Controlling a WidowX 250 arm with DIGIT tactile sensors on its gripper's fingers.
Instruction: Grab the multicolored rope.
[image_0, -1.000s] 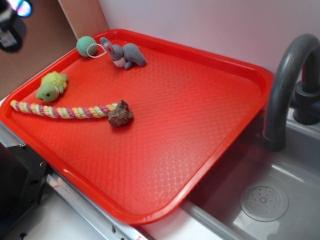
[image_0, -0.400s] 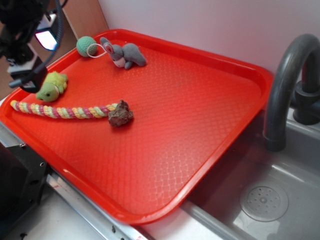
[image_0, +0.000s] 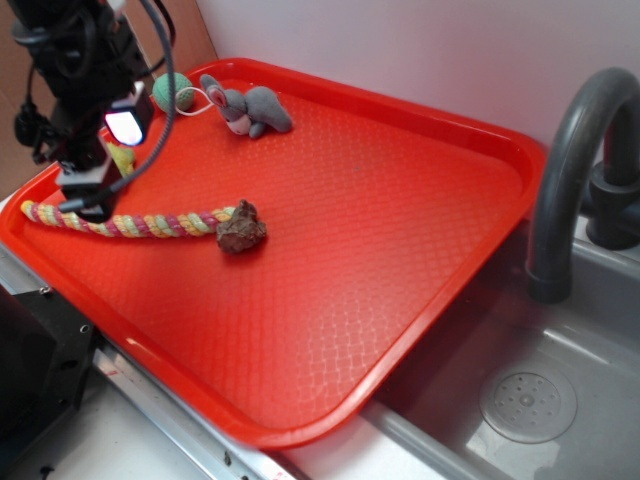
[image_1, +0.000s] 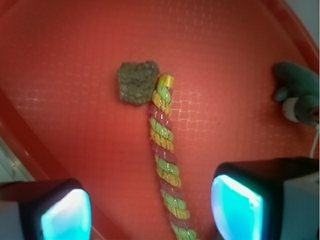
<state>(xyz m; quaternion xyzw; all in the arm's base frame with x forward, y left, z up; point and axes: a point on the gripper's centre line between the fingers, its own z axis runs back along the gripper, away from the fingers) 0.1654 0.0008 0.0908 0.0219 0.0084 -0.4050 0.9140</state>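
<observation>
The pincer is seen released, with its two fingers spread wide and nothing between them but the multicolored rope lying below. In the wrist view the rope runs through the gap between the fingers, so the pincer appears to be lined up across the cord so that a closing could catch it; this is judged, not seen. The fingers do not yet touch the red tray.

The rope is laid flat on the tray, near the tray's left edge, and it is almost straight. One end of it is touching the brown lumpy piece; the other end reaches toward the tray's left rim, and in the exterior view a stretch between the two ends is partly hidden by the arm. The rope is a thin twisted cord with yellow, pale green and pink strands, and a yellow tip is seen at the end by the brown piece. It looks soft and flexible, so it is expected to sag when it is lifted.

A grey plush mouse is lying far from the rope, by the tray's back rim.
</observation>
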